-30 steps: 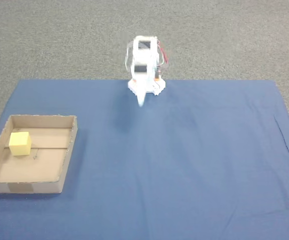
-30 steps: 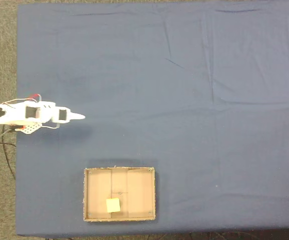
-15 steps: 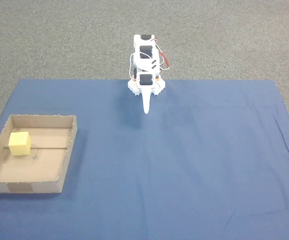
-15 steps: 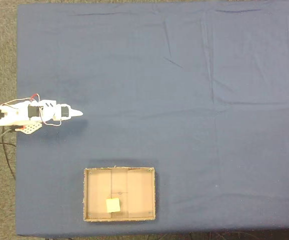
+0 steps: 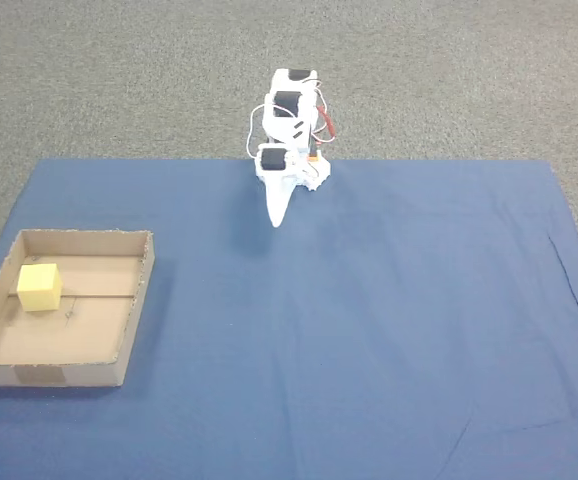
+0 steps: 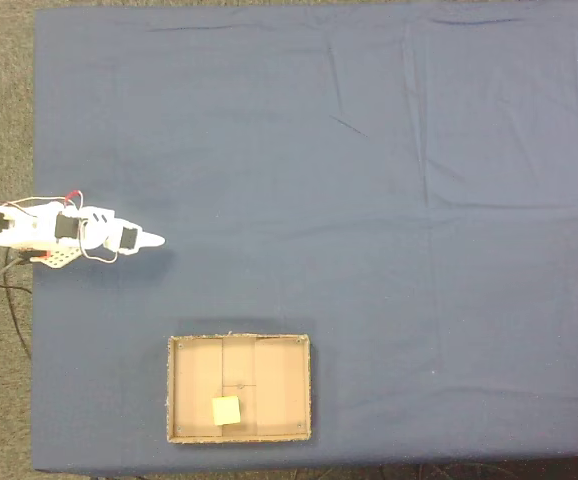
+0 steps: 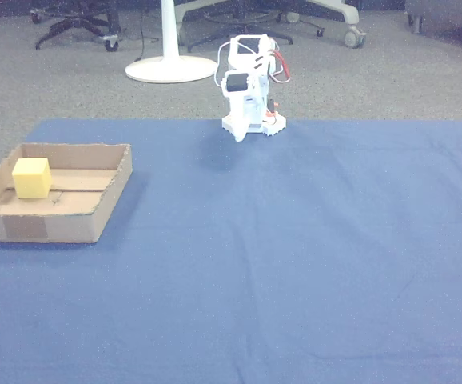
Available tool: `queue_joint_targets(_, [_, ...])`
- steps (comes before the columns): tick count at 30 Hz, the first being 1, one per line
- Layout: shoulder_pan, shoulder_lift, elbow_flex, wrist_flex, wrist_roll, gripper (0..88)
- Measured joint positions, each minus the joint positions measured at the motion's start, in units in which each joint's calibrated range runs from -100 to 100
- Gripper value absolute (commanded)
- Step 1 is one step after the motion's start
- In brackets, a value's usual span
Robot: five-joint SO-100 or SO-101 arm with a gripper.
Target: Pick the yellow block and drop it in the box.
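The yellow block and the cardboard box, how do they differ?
The yellow block is a small pale-yellow cube; the box is a far larger, shallow brown tray. The block is solid and closed, the box open-topped with low walls. The block sits inside the box, which rests on the blue cloth. Both have straight edges and square corners.

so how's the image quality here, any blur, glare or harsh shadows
No glare in any view. In both fixed views the light is flat and even; the gripper casts a faint shadow on the blue cloth. In the other view the box throws a soft shadow beside its wall, and the yellow block looks slightly soft.
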Motion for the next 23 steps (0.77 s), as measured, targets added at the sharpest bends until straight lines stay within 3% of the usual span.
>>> queue_joint_targets(23, [-5.8,0.0,0.0,0.0,4.8,0.2])
